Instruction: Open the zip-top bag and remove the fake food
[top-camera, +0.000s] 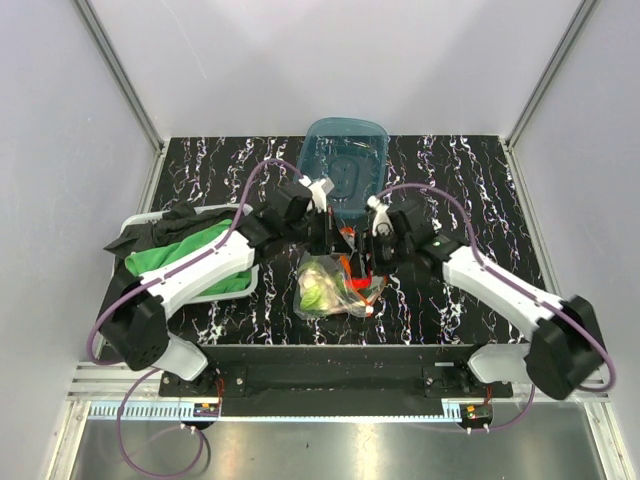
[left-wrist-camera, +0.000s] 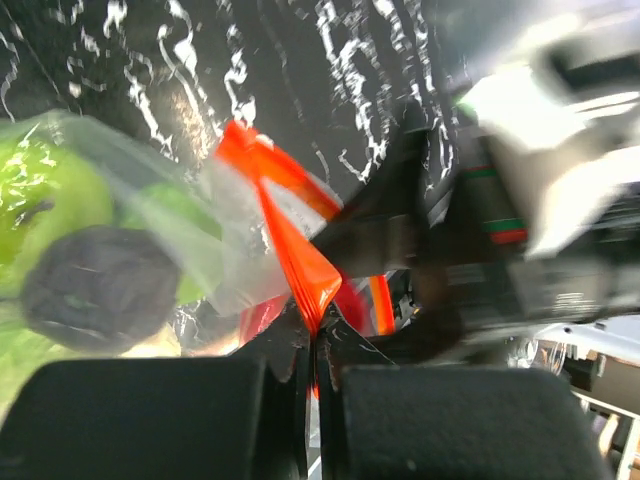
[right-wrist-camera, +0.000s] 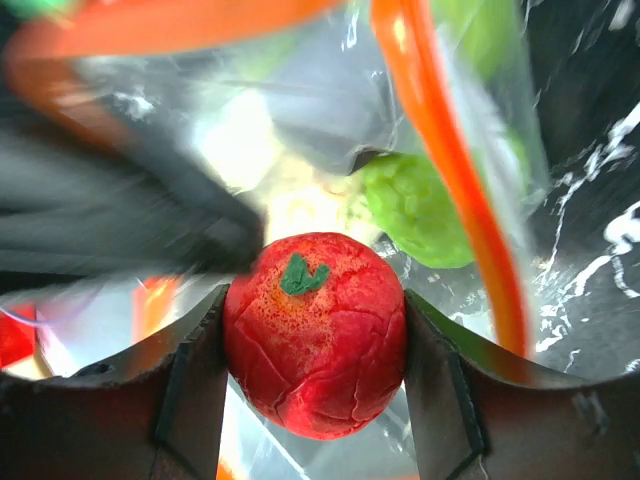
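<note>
The zip-top bag (top-camera: 335, 287) lies at the table's centre, clear plastic with an orange-red zip strip (left-wrist-camera: 298, 258). My left gripper (left-wrist-camera: 315, 338) is shut on that strip and holds the bag's mouth up. Inside the mouth, my right gripper (right-wrist-camera: 315, 335) has both fingers pressed against the sides of a red berry-like fake food piece (right-wrist-camera: 315, 340). Behind it a green bumpy piece (right-wrist-camera: 415, 210) stays in the bag. The left wrist view shows a dark round piece (left-wrist-camera: 100, 285) and light green pieces (left-wrist-camera: 40, 190) through the plastic.
A teal translucent tub (top-camera: 345, 160) stands just behind the two grippers. At the left, a white tray (top-camera: 240, 285) holds a green cloth (top-camera: 185, 250) and a dark cloth. The table is black marble-patterned, with grey walls on three sides of it.
</note>
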